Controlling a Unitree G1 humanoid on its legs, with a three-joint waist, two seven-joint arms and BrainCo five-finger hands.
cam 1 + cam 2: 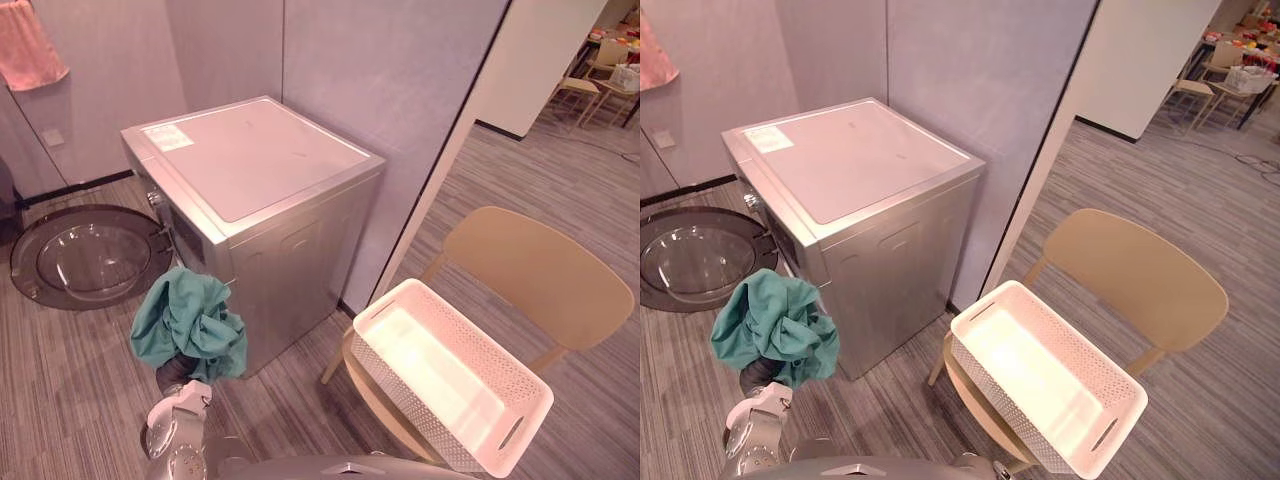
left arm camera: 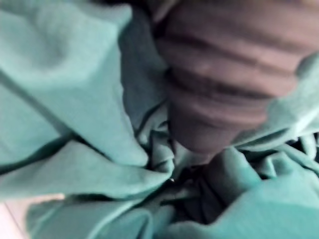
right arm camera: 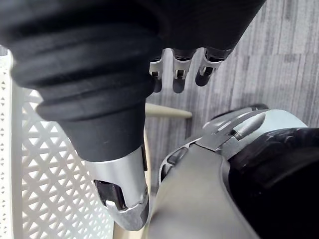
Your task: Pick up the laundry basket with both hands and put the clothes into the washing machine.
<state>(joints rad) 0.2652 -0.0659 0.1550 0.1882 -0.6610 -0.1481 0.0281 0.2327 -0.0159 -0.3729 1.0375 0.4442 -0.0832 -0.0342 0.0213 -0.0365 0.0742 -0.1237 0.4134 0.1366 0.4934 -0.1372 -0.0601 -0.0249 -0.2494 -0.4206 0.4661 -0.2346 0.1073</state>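
Holding teal cloth (image 1: 190, 325) up on left hand (image 2: 224, 84), low by washer (image 1: 260, 190) front corner, near open door (image 1: 90, 255). Left hand buried in cloth, gripping it. Basket (image 1: 400, 385) sits empty on chair (image 1: 540, 270), well apart from washer. Right hand (image 3: 177, 74) beside basket wall, fingers relaxed, holding nothing. Step, likely: loading the washer. Next: bring cloth round to drum mouth, hidden from here, push well inside, then release.

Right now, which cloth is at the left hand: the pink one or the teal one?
The teal cloth, bunched over the left hand by the washing machine. The pink cloth hangs up on the wall, well apart from it.
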